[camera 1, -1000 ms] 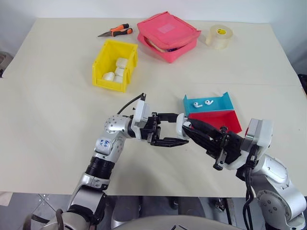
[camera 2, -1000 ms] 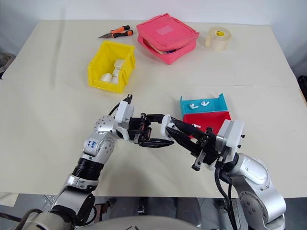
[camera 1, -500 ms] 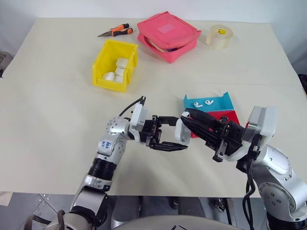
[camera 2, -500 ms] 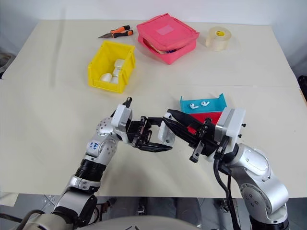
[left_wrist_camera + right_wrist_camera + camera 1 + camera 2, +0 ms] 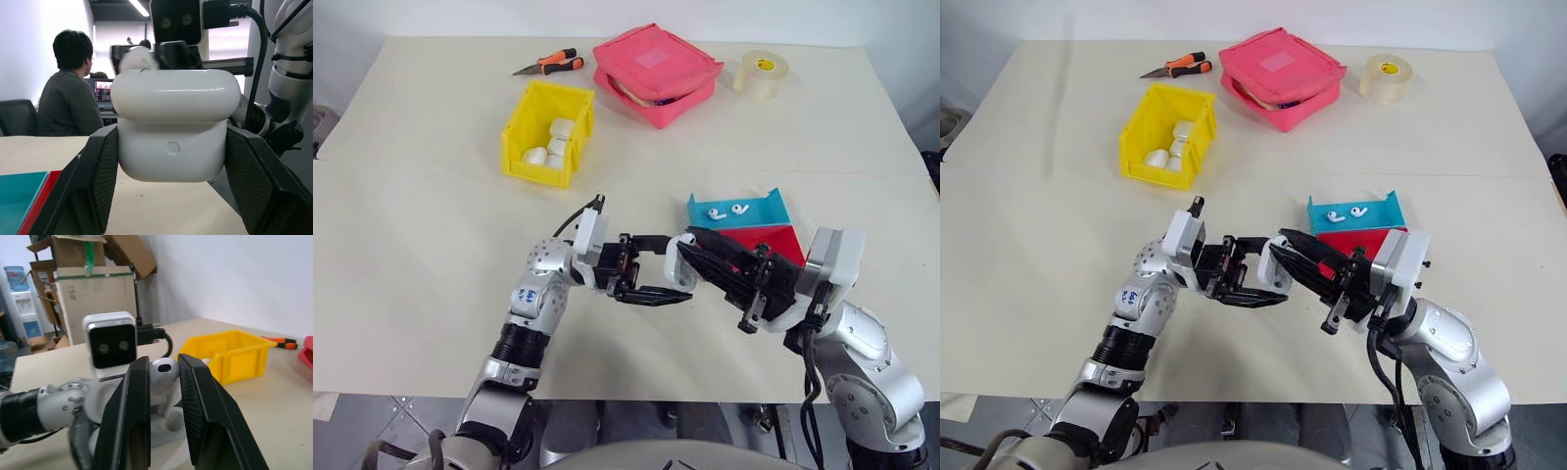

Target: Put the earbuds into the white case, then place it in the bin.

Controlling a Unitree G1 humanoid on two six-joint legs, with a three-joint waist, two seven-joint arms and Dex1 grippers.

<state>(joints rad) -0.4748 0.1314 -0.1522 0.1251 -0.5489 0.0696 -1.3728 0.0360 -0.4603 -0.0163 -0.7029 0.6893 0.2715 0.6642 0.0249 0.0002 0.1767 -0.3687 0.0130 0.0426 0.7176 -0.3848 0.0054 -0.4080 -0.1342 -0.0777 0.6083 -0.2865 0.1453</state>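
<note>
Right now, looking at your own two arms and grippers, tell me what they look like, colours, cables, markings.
Both arms are silver-grey metal with rounded joint housings and black ribbed sections. Each wrist carries a white boxy camera block with a black cable looping off it. The left gripper and right gripper each have two black fingers. The left forearm bears small blue handwritten marks.

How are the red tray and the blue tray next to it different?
The blue tray holds two white earbuds; the red tray has nothing visible in the part that shows. The blue tray lies fully in sight, farther from the robot; the red tray, nearer, is partly hidden behind the right gripper. Both are shallow, similar in size, and sit edge to edge.
</note>
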